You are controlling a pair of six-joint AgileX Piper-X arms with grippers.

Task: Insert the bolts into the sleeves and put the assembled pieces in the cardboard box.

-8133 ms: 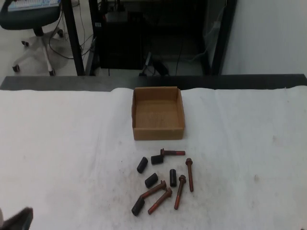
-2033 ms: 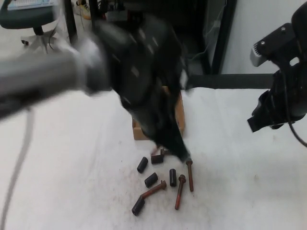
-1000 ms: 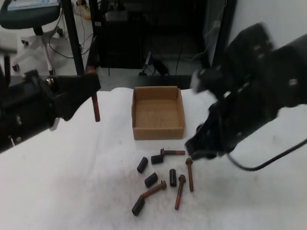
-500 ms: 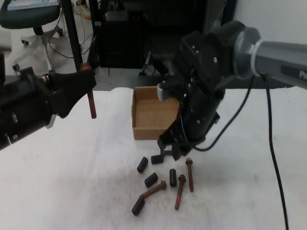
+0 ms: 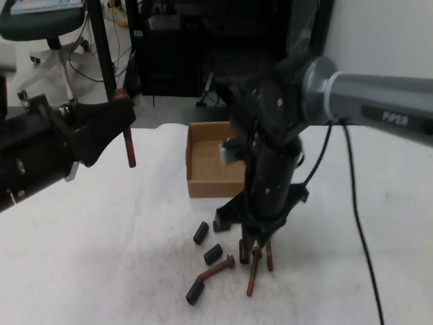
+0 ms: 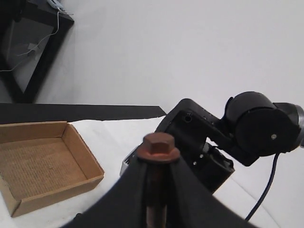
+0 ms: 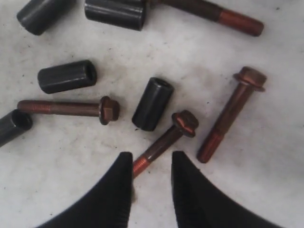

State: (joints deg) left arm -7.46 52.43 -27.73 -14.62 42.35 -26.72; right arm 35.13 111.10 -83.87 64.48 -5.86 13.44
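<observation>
My left gripper point(image 5: 116, 116) hangs above the left of the bench, shut on a rusty bolt point(image 5: 128, 152) that points straight down. The bolt's hex head point(image 6: 160, 146) sits just above the fingers. My right gripper point(image 7: 151, 156) is open and low over the pile. The threaded end of one lying bolt point(image 7: 164, 140) is between its fingertips. A black sleeve point(image 7: 153, 103) lies right beside that bolt. More bolts point(image 7: 69, 108) point(image 7: 232, 113) and sleeves point(image 7: 67, 76) are scattered around. The cardboard box point(image 5: 203, 162) stands behind the pile, partly hidden by the right arm point(image 5: 274, 162).
A white cloth point(image 5: 81, 257) covers the bench. Loose sleeves point(image 5: 201, 232) point(image 5: 195, 291) and a bolt point(image 5: 216, 267) lie nearer the front. The box point(image 6: 47, 156) is open-topped with nothing inside. Black frames and a chair stand beyond the bench's far edge.
The right arm has swung in from the right and come down over the pile. The left arm lifted one bolt off the pile earlier and has held still for the last half second.
</observation>
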